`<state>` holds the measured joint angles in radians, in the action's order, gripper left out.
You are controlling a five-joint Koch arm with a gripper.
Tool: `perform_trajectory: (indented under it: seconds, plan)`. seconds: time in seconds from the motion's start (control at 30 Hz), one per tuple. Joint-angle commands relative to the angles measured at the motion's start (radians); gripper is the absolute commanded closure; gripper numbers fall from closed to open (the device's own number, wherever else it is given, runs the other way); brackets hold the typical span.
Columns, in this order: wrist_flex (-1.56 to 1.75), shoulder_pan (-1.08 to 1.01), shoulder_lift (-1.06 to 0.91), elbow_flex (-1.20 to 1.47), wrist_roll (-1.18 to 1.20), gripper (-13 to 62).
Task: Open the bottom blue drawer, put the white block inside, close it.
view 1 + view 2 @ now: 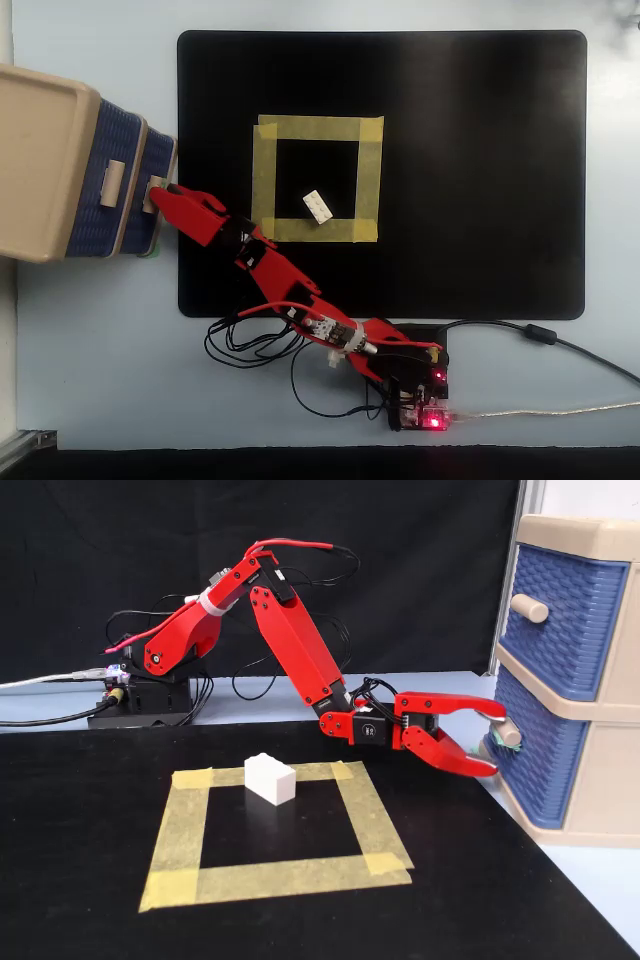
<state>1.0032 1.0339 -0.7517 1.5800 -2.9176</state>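
The open end effector (490, 742) brackets the handle (504, 729) of the closed bottom drawer (530, 748), a small stiff knob to pinch, while the light block (270, 778) waits inside the tape square (275, 875).

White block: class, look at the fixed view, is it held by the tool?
No, the white block sits on the black mat inside the tape square, while the open tool is at the bottom drawer's handle.
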Motion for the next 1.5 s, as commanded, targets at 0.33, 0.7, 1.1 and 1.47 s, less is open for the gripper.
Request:
perform_trajectory:
  seconds: [0.33, 0.7, 1.1, 1.47]
  plan:
    - [-0.138, 0.049, -0.017, -0.072, -0.008, 40.2]
    - [-0.069, -0.058, -0.241, 0.48, -0.02, 57.5]
    - [-0.031, -0.126, -0.548, 0.775, -0.008, 15.7]
    - [-1.922, -0.295, -1.198, 0.222, 0.704, 15.9]
